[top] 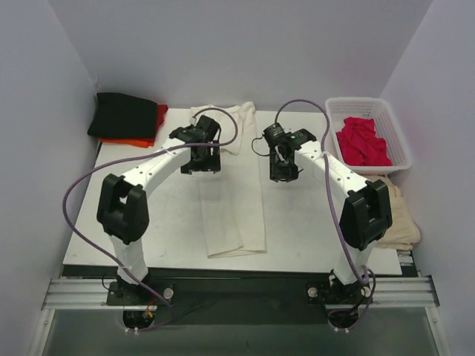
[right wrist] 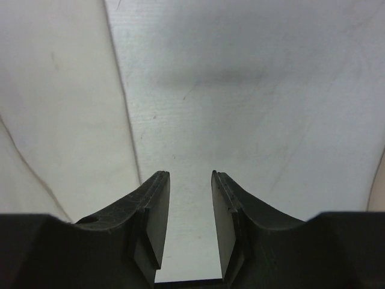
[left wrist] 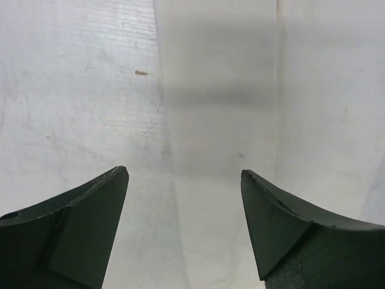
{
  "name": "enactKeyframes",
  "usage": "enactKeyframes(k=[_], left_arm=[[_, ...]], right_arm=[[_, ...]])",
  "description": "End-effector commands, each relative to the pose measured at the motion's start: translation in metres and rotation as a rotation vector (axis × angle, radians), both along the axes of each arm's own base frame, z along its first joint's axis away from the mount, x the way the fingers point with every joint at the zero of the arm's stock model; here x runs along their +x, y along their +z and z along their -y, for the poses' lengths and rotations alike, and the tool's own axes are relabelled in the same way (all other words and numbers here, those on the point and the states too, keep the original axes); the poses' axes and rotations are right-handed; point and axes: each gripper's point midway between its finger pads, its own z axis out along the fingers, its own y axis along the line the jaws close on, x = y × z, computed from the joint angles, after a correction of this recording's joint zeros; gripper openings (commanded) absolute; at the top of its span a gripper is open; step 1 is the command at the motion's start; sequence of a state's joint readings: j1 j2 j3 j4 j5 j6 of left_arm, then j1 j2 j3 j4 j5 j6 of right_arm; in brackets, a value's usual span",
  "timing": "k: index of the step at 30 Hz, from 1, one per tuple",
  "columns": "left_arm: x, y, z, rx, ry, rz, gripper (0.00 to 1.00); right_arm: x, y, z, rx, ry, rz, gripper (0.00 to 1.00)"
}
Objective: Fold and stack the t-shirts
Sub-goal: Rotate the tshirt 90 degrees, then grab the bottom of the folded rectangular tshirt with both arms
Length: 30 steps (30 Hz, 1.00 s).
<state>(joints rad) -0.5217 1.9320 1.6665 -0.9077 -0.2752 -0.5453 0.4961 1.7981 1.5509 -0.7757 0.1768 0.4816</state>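
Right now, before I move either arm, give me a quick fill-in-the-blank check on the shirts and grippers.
The crimson shirt lies in the ____.
The black shirt sits on the ____ one.
The left gripper and right gripper are both ____, holding nothing.
The long strip mid-table is the ____ shirt.
Missing: basket; orange-red; open; cream.

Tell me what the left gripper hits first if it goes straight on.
Most likely the cream shirt: the open left gripper points down over its left edge, bare table just beside. Height above it is unclear.
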Motion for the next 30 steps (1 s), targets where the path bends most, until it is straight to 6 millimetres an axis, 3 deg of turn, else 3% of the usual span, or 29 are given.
enactKeyframes(k=[1,2,3,4,5,7,8,9,12,15,19,25,30], left_arm=[[-0.027,0.014,-0.007,-0.051,0.005,0.023,0.87],[-0.051,-0.009,-0.018,-0.019,0.011,-0.04,0.86],[-0.061,-0.014,-0.019,-0.016,0.015,-0.042,0.86],[-0.07,-0.005,-0.02,-0.034,0.031,-0.005,0.84],[-0.094,-0.027,-0.032,-0.001,0.031,-0.046,0.82],[-0.111,-0.021,-0.026,-0.067,0.029,-0.002,0.82],[-0.129,-0.035,-0.033,-0.069,0.032,-0.039,0.8],[-0.135,-0.029,-0.03,-0.113,0.025,-0.013,0.8],[-0.16,-0.04,-0.029,-0.155,-0.002,-0.051,0.77],[-0.179,-0.041,-0.026,-0.2,-0.031,-0.081,0.73],[-0.202,-0.044,0.004,-0.392,-0.113,-0.153,0.68],[-0.231,-0.055,0.016,-0.508,-0.111,-0.275,0.67],[-0.241,-0.056,0.025,-0.598,-0.11,-0.307,0.67]], right_arm=[[-0.029,-0.005,0.001,-0.024,0.031,-0.032,0.35],[-0.036,-0.01,-0.004,-0.021,0.049,-0.041,0.35],[-0.047,-0.021,-0.004,-0.024,0.06,-0.059,0.35],[-0.054,-0.025,-0.006,-0.021,0.071,-0.067,0.35],[-0.062,-0.028,-0.013,-0.018,0.099,-0.071,0.35],[-0.079,-0.038,-0.015,-0.015,0.139,-0.088,0.35],[-0.089,-0.04,-0.022,-0.02,0.18,-0.087,0.35],[-0.092,-0.037,-0.026,-0.006,0.197,-0.063,0.35],[-0.115,-0.044,-0.042,0.04,0.274,-0.06,0.36],[-0.127,-0.043,-0.049,0.065,0.329,-0.049,0.36],[-0.143,-0.053,-0.058,0.149,0.38,-0.082,0.36],[-0.165,-0.063,-0.073,0.276,0.439,-0.137,0.36],[-0.177,-0.069,-0.077,0.327,0.458,-0.147,0.36]])
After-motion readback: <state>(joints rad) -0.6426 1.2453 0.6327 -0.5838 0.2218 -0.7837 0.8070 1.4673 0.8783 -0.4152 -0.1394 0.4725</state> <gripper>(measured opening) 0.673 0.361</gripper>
